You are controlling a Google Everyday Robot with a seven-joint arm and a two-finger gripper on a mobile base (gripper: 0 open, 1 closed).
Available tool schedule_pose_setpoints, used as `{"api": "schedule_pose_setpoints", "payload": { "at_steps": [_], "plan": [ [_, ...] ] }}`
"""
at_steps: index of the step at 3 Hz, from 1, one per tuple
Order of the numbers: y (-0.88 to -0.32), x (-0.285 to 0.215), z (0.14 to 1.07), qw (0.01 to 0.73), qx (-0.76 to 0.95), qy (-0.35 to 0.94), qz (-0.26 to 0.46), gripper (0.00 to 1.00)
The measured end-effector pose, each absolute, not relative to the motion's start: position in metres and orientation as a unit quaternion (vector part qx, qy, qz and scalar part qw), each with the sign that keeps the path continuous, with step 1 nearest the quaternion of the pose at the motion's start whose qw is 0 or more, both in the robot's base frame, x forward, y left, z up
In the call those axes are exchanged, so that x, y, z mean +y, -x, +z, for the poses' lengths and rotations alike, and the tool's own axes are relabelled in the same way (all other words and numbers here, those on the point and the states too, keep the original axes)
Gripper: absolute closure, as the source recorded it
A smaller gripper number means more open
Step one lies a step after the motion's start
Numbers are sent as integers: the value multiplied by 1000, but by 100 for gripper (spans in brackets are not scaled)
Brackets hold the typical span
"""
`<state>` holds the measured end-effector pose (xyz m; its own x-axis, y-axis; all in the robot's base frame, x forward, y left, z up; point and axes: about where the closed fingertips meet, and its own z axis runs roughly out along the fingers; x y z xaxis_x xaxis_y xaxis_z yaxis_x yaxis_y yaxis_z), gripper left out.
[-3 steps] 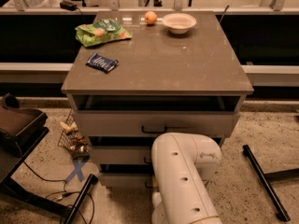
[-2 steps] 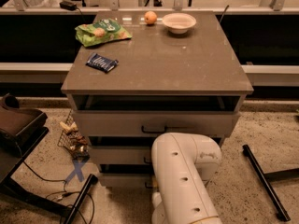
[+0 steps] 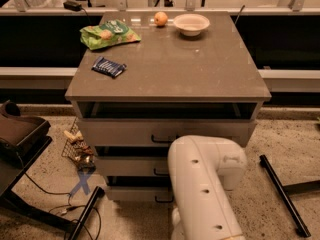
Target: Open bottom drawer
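The bottom drawer (image 3: pixel 132 193) is the lowest of three pale fronts on the cabinet. Part of its small black handle (image 3: pixel 163 200) shows, and a dark gap runs above the front. My white arm (image 3: pixel 205 184) rises in front of the cabinet and covers the right half of the middle and bottom drawers. The gripper is hidden from view behind or below that arm. The top drawer (image 3: pixel 125 132) stands slightly out, with a dark opening above it.
On the cabinet top (image 3: pixel 170 69) lie a green snack bag (image 3: pixel 107 34), a blue packet (image 3: pixel 109 66), an orange (image 3: pixel 160 18) and a white bowl (image 3: pixel 191 24). A brown seat (image 3: pixel 20 134), wire basket (image 3: pixel 77 146) and cables sit left; a black bar (image 3: pixel 282 194) lies right.
The white arm's elbow has shifted slightly right and up. The drawers and the items on the cabinet look the same.
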<state>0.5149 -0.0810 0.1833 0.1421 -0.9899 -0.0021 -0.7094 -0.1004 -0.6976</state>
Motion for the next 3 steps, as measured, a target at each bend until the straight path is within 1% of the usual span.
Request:
{"api": "schedule_pose_setpoints", "payload": {
  "at_steps": [1, 2, 3],
  "plan": [
    [-472, -125, 217, 237, 608, 724, -225, 100],
    [-448, -144, 228, 215, 607, 735, -213, 82],
    [-456, -138, 226, 222, 605, 734, -215, 51]
  ]
}}
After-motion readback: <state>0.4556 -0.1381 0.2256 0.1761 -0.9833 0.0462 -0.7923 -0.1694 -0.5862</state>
